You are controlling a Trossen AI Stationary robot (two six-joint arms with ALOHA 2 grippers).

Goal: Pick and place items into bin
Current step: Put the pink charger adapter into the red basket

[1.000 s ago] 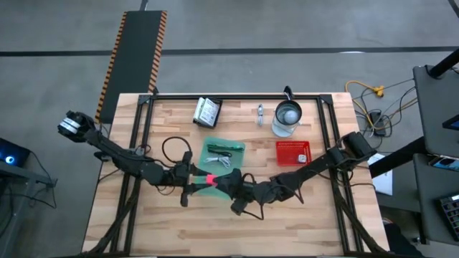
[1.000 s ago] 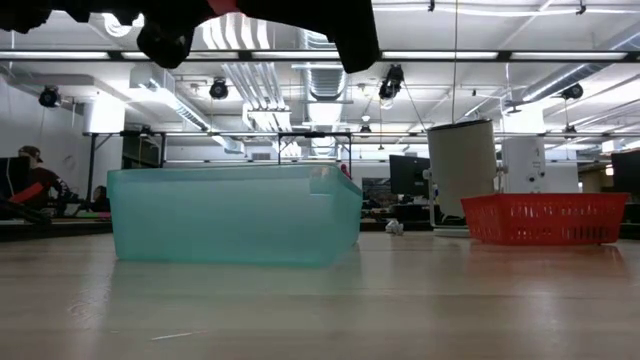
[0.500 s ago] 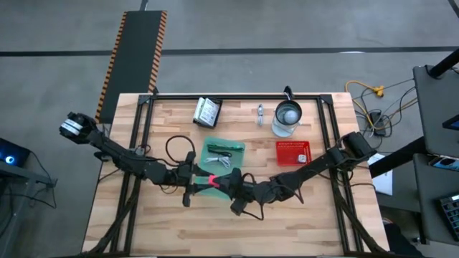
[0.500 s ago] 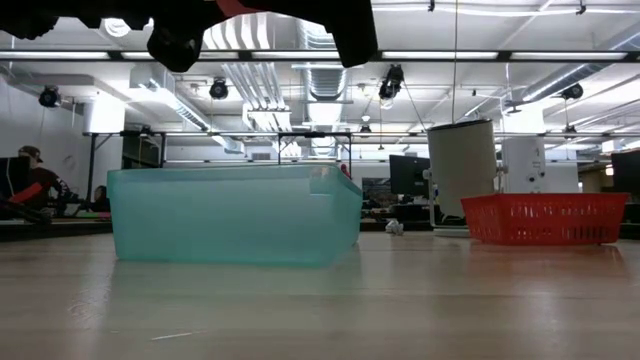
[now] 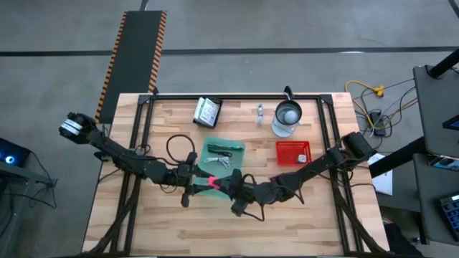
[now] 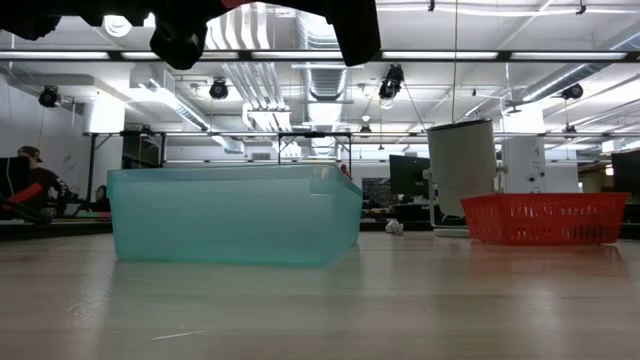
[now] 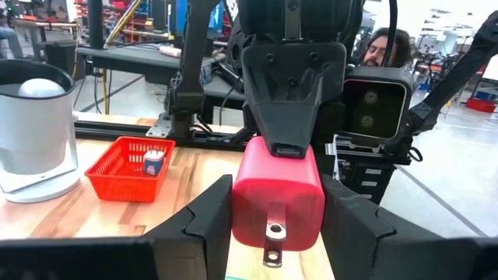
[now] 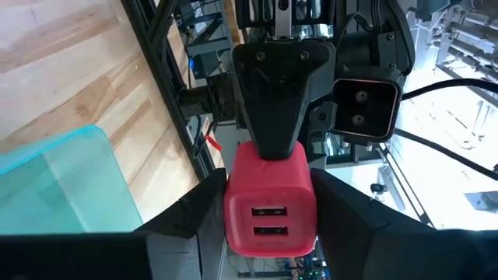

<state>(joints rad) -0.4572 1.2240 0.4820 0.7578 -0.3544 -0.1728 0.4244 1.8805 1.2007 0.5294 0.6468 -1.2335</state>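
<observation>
Charger handover over the teal bin

Left gripper (image 5: 199,180) and right gripper (image 5: 224,184) both clasp the red USB charger (image 5: 211,180) at the teal bin's (image 5: 239,147) near edge, probably passing it across.

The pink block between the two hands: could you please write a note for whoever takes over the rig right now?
Left hand: shut on the pink block, held in the air over the teal bin, inside its near wall.
Right hand: at the block's other end; grip unclear.
Done: a few small items lie in the bin.
Left: drop the pink block in; the white packets and a small silver piece lie near the table's far edge, the piece beside the white-grey canister.
</observation>
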